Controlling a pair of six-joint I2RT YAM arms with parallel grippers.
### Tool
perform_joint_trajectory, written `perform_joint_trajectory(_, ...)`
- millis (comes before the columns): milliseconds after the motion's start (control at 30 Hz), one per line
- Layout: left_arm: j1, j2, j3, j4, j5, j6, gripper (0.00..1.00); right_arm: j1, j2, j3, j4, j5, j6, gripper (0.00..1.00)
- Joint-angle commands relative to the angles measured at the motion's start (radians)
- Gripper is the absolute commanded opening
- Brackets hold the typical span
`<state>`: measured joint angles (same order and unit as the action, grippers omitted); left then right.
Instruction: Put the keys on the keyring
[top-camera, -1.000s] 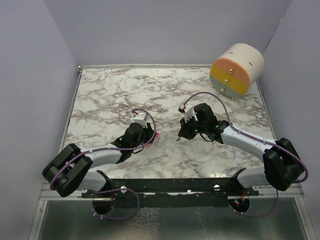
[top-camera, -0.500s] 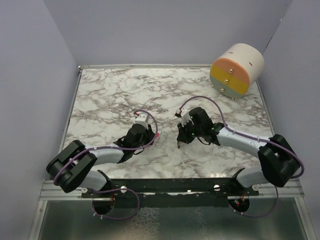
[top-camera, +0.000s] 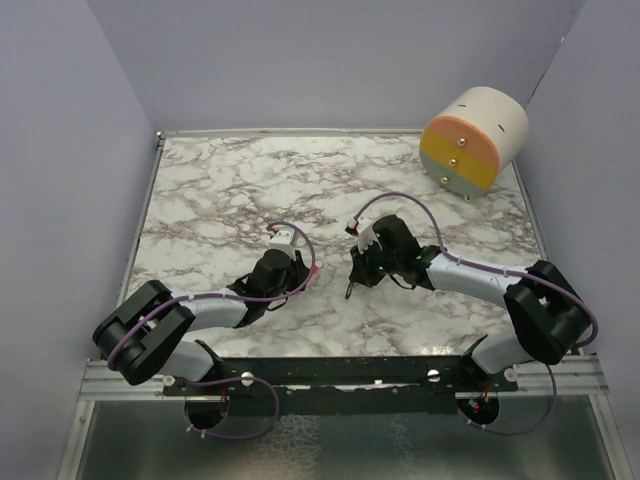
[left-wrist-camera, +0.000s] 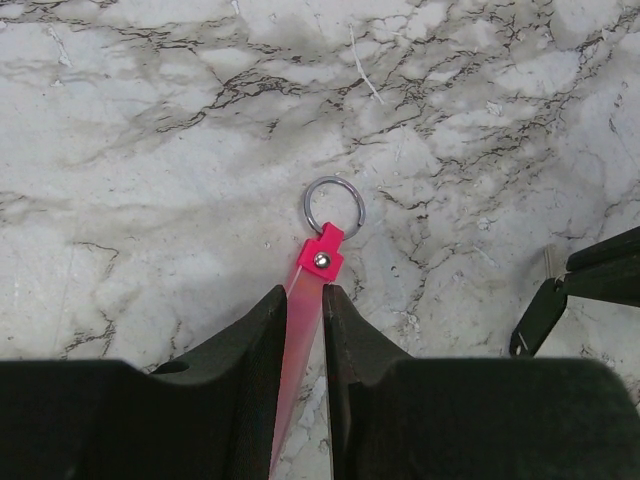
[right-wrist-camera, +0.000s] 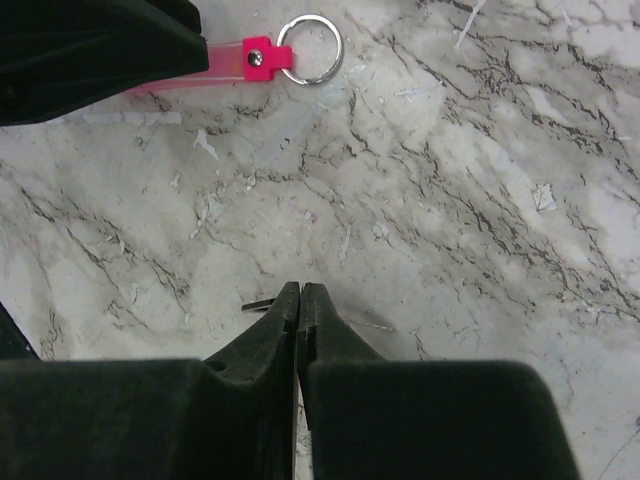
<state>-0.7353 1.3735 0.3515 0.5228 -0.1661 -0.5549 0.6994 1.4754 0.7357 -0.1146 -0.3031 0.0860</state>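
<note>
The keyring is a bright pink strip (left-wrist-camera: 305, 300) with a thin metal ring (left-wrist-camera: 334, 205) at its far end. My left gripper (left-wrist-camera: 303, 292) is part open around the strip, low over the marble table (top-camera: 220, 190). The ring sticks out past the fingertips. The keyring also shows in the right wrist view (right-wrist-camera: 228, 62) with its ring (right-wrist-camera: 310, 48). My right gripper (right-wrist-camera: 300, 290) is shut, and a small dark bit of the key (right-wrist-camera: 258, 303) pokes out left of its tips. In the top view my right gripper (top-camera: 352, 285) sits just right of the left gripper (top-camera: 305, 272).
A cream cylinder (top-camera: 474, 140) with an orange, pink and green face lies at the back right corner. Lilac walls close in the table on three sides. The arms' base rail (top-camera: 340, 370) runs along the near edge.
My right gripper has moved left and a little nearer. The left arm shifted only slightly and does not hold the strip yet.
</note>
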Motion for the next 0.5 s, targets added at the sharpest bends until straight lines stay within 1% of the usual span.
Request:
perform_joint_trajectory(0, -0.004, 0.011, -0.016, 0.045, -0.002, 0.003, 0.24, 0.008, 0.021, 0.021, 0.109, 0.016, 0.021, 0.01)
perform_joint_trajectory(467, -0.006, 0.054, -0.029, 0.095, -0.005, 0.000, 0.23, 0.011, 0.095, -0.033, 0.357, -0.024, 0.030, 0.01)
